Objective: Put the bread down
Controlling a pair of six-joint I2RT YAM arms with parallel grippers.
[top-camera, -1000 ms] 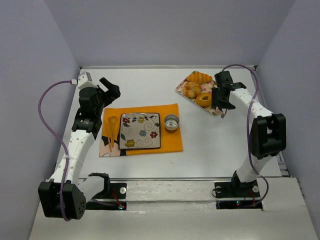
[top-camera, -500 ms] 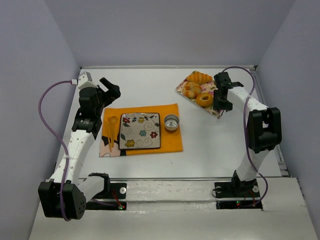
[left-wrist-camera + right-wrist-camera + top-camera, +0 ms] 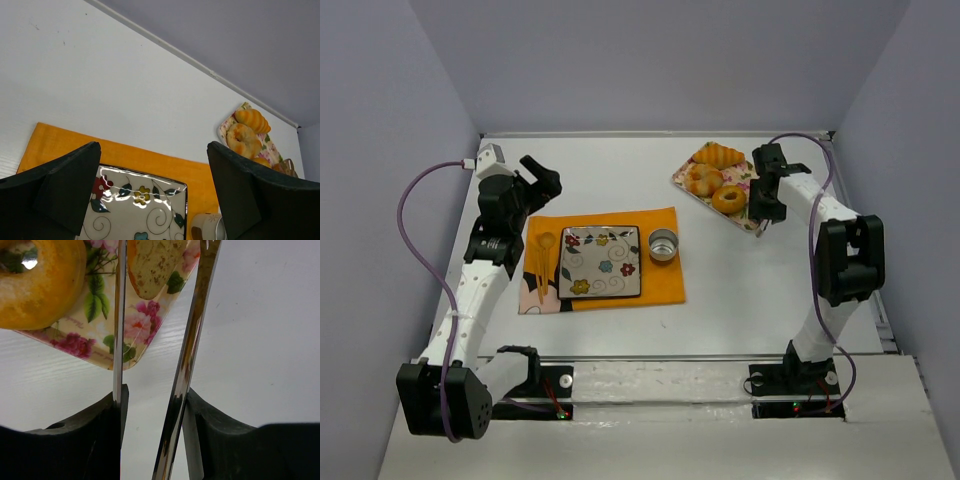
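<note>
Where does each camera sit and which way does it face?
Top external: above, behind the bases, looking down on the white table; left arm and right arm show.
Left wrist: faces across the flowered square plate; open left gripper shows.
Right wrist: looks down at the pale-faced oval bread; right gripper, holding metal tongs, shows.
Shared: both wrist views show the floral tray.

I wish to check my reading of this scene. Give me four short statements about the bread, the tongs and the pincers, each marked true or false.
1. The right pincer holds metal tongs. True.
2. The bread rests on top of the doughnut. False: it lies beside it on the flowered tray.
3. The left pincer grips the doughnut. False: it is open and empty.
4. The tongs' two blades flank the bread. True.
</note>
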